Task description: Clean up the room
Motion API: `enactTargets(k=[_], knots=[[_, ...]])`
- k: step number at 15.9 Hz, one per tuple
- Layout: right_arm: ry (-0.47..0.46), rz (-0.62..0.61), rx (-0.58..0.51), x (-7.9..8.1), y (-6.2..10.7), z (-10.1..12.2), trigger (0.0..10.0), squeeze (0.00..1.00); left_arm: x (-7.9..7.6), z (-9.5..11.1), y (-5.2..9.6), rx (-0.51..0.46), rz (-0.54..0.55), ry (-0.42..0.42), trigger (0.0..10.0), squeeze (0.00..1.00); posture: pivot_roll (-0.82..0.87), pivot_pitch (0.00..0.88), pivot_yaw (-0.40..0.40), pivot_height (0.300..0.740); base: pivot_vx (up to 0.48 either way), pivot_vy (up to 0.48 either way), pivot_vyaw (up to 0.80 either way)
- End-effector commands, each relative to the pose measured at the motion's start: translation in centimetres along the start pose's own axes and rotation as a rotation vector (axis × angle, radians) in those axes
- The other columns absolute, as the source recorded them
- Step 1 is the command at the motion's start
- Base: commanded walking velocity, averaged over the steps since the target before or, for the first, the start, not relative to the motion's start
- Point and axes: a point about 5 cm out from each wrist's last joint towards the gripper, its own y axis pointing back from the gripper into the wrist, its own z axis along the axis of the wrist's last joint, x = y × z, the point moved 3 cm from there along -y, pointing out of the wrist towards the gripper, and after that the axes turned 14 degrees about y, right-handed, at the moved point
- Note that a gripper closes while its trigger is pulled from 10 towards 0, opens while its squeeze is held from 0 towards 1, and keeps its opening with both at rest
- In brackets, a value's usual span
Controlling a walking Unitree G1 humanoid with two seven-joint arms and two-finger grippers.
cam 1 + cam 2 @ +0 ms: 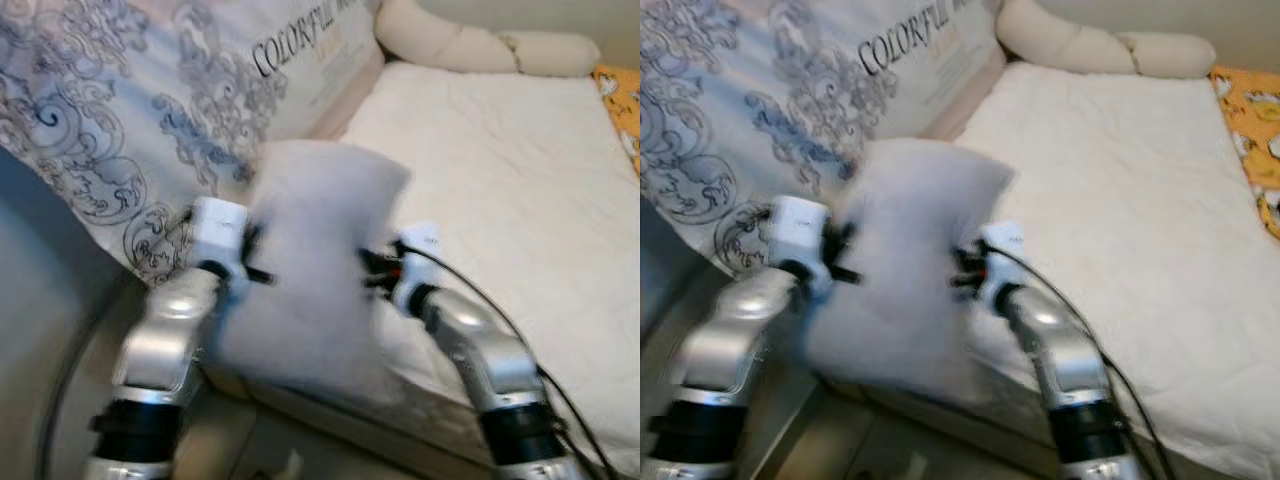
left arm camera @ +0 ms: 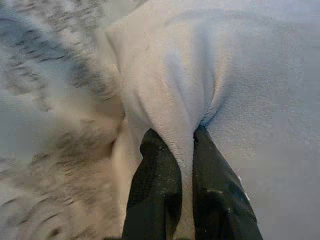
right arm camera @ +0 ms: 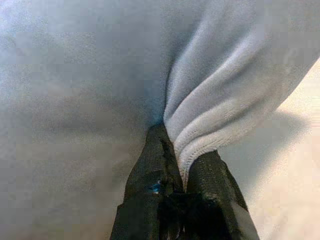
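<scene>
A pale grey fleece pillow (image 1: 315, 265) hangs blurred between my two arms, over the near left edge of the bed (image 1: 500, 200). My left gripper (image 2: 186, 137) is shut on a pinched fold of its left side. My right gripper (image 3: 175, 145) is shut on a bunched fold of its right side. In the eye views the pillow hides only the tips of both sets of fingers; the left wrist block (image 1: 218, 235) and right wrist block (image 1: 410, 262) flank it.
A large patterned bedcover with grey scrollwork and lettering (image 1: 130, 110) stands at the left beside the bed. A cream bolster pillow (image 1: 470, 45) lies at the bed's head. An orange printed cloth (image 1: 622, 100) is at the far right. Floor (image 1: 60, 330) lies at lower left.
</scene>
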Motion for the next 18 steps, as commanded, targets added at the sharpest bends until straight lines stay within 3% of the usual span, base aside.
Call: enactTargets(k=[1,11,14,18], knots=[[0.015,0.045,-0.063,1.25,-0.5,1.69,10.0,0.0,0.79,1.58,0.24,-0.053,0.022,-0.024,10.0,0.0,0.03,0.0,0.035,0.74,0.341,0.0,0.0],[-0.001,0.05,-0.058,1.54,-0.6,1.36,10.0,0.0,1.02,1.66,0.29,-0.047,0.018,-0.038,10.0,0.0,0.04,0.0,0.053,0.74,0.336,0.0,0.0],[-0.022,0.053,-0.044,1.62,-0.57,1.09,10.0,0.0,0.93,1.61,0.21,-0.043,0.013,-0.04,10.0,0.0,0.03,0.0,0.057,0.74,0.333,0.0,-0.68],[-0.009,0.038,-0.055,1.56,-0.45,1.14,10.0,0.0,0.94,1.47,0.11,-0.036,0.004,-0.045,10.0,0.0,0.03,0.0,0.063,0.74,0.325,0.0,0.0]])
